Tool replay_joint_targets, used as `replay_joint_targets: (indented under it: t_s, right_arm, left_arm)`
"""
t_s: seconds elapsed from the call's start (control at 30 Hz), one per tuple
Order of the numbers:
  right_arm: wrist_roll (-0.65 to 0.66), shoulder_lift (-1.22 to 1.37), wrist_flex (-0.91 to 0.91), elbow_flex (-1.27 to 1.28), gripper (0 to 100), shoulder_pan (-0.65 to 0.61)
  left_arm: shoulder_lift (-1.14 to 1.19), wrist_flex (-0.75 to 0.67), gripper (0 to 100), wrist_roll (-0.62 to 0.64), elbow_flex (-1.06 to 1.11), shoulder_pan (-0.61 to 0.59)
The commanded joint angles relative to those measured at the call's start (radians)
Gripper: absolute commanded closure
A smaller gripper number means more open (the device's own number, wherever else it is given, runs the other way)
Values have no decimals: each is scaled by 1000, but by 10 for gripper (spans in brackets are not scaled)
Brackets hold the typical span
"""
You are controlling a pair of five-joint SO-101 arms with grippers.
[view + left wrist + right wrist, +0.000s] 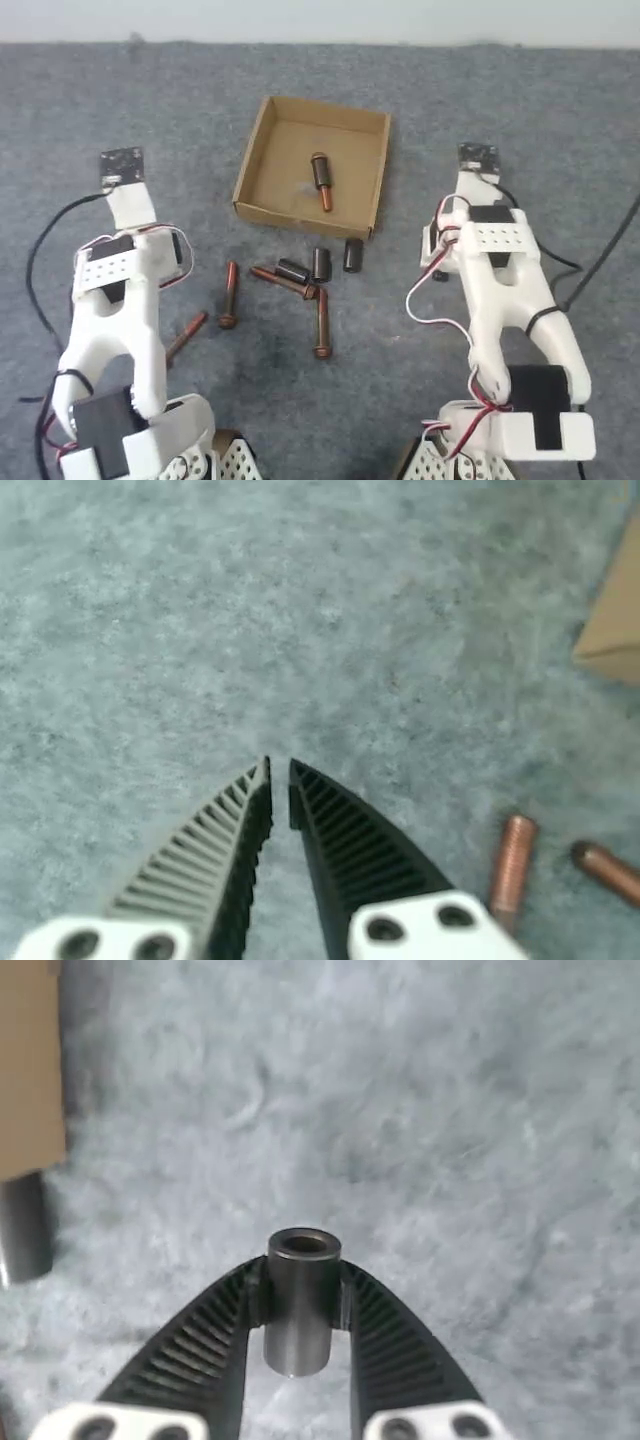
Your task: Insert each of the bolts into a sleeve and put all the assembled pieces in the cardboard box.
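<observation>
My right gripper is shut on an upright dark sleeve, its bore showing at the top. In the high view this gripper sits to the right of the cardboard box. Inside the box lies one bolt with a sleeve on it. My left gripper is shut on nothing over bare carpet, left of the box. Several copper bolts and loose dark sleeves lie in front of the box. One bolt lies against a sleeve.
Grey carpet covers the table. Another bolt lies partly under the left arm. The left wrist view catches two bolt ends and a box corner. A loose sleeve lies by the box edge.
</observation>
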Motion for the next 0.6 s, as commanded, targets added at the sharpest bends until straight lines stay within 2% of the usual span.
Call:
replay_joint_targets:
  t_s: [0.0,0.3,0.43,0.57]
  right_arm:
    - [20,8,-67,-17,991,44]
    - [20,148,-71,-123,991,82]
    - [20,179,-56,-153,991,82]
    - [20,186,-50,-158,991,82]
  left_arm:
    - [-64,-5,968,-14,-4,25]
    - [-333,347,968,-21,-39,204]
    - [-450,450,966,-21,-22,224]
    - [-439,477,966,-21,16,216]
